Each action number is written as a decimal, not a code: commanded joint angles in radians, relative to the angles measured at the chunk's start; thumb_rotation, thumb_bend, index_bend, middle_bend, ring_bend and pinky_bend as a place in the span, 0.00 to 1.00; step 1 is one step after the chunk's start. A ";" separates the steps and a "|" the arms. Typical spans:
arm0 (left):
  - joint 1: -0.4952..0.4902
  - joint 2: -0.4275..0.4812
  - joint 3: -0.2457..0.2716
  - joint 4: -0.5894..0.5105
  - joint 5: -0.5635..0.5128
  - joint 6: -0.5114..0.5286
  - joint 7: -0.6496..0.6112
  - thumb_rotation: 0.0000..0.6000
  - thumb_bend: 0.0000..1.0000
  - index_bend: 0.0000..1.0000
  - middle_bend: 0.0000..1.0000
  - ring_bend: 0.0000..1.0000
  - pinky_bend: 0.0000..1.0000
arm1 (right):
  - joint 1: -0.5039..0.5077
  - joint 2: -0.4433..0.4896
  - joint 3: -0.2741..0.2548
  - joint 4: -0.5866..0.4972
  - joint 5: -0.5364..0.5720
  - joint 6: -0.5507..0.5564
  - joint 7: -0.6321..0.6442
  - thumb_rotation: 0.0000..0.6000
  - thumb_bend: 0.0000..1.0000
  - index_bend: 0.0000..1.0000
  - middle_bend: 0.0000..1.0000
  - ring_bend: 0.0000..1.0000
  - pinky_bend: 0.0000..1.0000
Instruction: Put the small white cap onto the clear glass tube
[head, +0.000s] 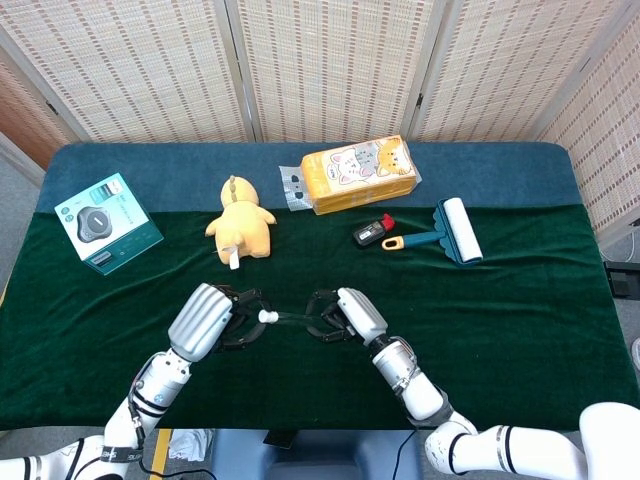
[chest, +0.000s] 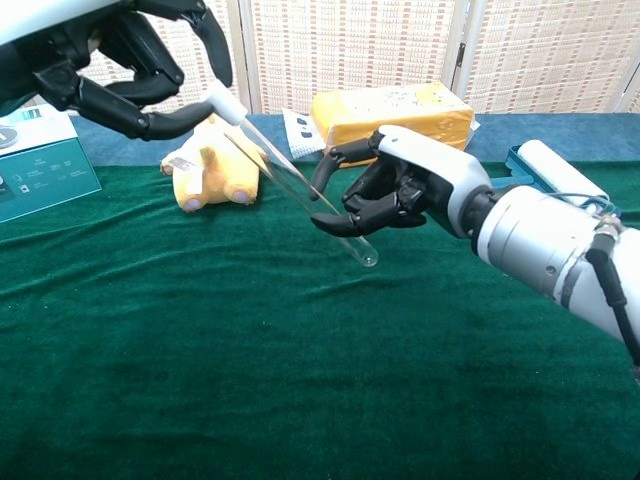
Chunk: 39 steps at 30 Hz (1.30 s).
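While both hover above the green surface, the right robot hand grips the clear glass tube mid-air, tilted, closed end down. Left robot hand pinches the small white cap, touching tube's upper end; whether seated, can't tell.

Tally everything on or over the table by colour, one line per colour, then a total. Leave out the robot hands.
Yellow: 2, plush toy and tissue pack
Teal: 2, boxed gadget and lint roller
White: 1, small cap
Clear: 1, glass tube
Black and red: 1, small device
Total: 7
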 joint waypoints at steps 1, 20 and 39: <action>0.001 0.000 0.001 -0.001 0.001 0.000 0.000 1.00 0.49 0.61 1.00 0.86 0.76 | 0.000 -0.001 0.000 -0.002 -0.001 0.001 0.000 1.00 0.72 0.78 1.00 0.88 1.00; 0.005 0.001 0.004 0.007 0.003 0.002 -0.009 1.00 0.49 0.61 1.00 0.86 0.76 | -0.003 0.002 -0.002 -0.006 -0.009 0.010 0.006 1.00 0.72 0.78 1.00 0.89 1.00; 0.010 0.004 0.006 0.012 0.006 0.005 -0.019 1.00 0.49 0.61 1.00 0.86 0.76 | -0.005 0.003 -0.002 -0.003 -0.013 0.016 0.009 1.00 0.72 0.78 1.00 0.89 1.00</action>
